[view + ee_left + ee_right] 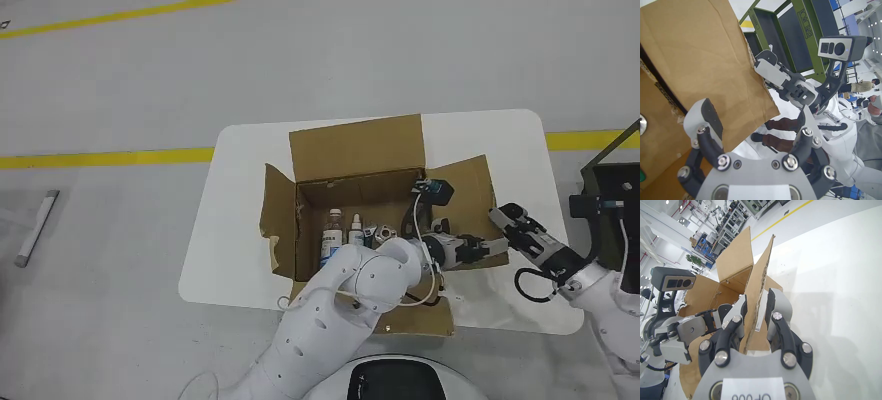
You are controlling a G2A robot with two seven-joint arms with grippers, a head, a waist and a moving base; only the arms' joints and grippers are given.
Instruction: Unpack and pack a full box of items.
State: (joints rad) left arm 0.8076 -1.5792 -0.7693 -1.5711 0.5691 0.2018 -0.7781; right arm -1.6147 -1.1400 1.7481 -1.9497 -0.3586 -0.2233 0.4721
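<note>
The right gripper (757,299) straddles the torn free edge of the right flap (761,275), one pad on each face of the cardboard; a narrow gap shows on both sides, so it looks parted around the flap rather than clamped, though the grip is hard to judge. The left gripper (755,108) is spread wide and holds nothing; one finger (706,113) lies against the flap's inner face near its corner, the other stands off in open air. The two grippers sit just beside each other, on opposite sides of the same flap, which stands tilted up between them.

The flap belongs to an open cardboard box (355,148) in the middle of the white table (250,200), its other flaps folded outward; inside, by the near wall, stand two small white bottles (332,236) with some smaller items (372,235) beside them, too small to name. A green rack (783,34) stands beyond the table's right end; a yellow floor line (100,158) runs behind the table.

The left arm reaches across the box's near wall, covering part of the opening in the top view; the right arm comes in low from the table's right corner.
</note>
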